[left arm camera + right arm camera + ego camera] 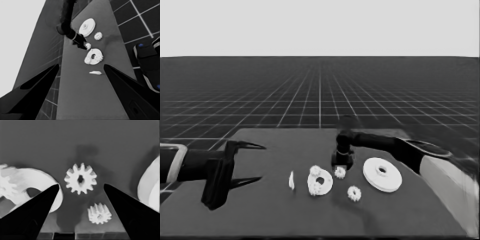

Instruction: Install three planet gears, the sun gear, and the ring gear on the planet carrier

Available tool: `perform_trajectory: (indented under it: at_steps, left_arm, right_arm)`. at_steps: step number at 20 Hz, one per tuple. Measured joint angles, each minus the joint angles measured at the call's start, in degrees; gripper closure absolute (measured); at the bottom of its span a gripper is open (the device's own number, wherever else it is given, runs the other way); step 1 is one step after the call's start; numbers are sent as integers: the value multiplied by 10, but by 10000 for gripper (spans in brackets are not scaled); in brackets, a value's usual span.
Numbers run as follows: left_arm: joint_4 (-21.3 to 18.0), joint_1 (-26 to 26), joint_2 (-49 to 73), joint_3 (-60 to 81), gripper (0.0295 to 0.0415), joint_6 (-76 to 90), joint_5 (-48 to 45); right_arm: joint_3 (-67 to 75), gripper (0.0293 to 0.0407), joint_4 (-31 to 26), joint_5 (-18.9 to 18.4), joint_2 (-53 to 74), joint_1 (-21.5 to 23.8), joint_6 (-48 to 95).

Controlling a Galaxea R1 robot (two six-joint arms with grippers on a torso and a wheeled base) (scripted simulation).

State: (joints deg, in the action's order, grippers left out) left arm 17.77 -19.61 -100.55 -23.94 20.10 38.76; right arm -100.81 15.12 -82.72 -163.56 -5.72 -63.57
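Over at the middle of the bench [260,220], the right gripper [342,165] hangs just above a small gear [80,181], its fingers [37,207] spread wide with the gear between them and untouched. Two gears already sit on the smaller round part [320,182] just beside it; another gear [354,193] lies loose nearby, and the larger round part [382,174] rests farther right. Meanwhile the left gripper [252,162] waits with fingers apart over the bench's left end, near the thin white piece [291,180].

On the desk [260,220], the thin white piece [291,180] lies left of the smaller round part [320,182], which carries 2 gears. 1 gear [340,172] lies just right of it, under the right claw [342,161]. Another gear [354,193] lies nearer the front. The larger round part [382,174] lies farthest right.
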Motion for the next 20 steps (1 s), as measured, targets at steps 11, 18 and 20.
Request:
perform_trajectory:
  at_steps: [11, 18, 20]
  left_arm:
    - [0, 0, 0, 0, 326, 0, 0]
    - [0, 0, 0, 0, 326, 0, 0]
    - [0, 0, 0, 0, 326, 0, 0]
  right_arm:
    - [-47, 388, 26, 25, -17, -35, 23]
    - [-48, 387, 26, 25, -17, -35, 23]
    - [27, 387, -27, -18, 10, 29, -15]
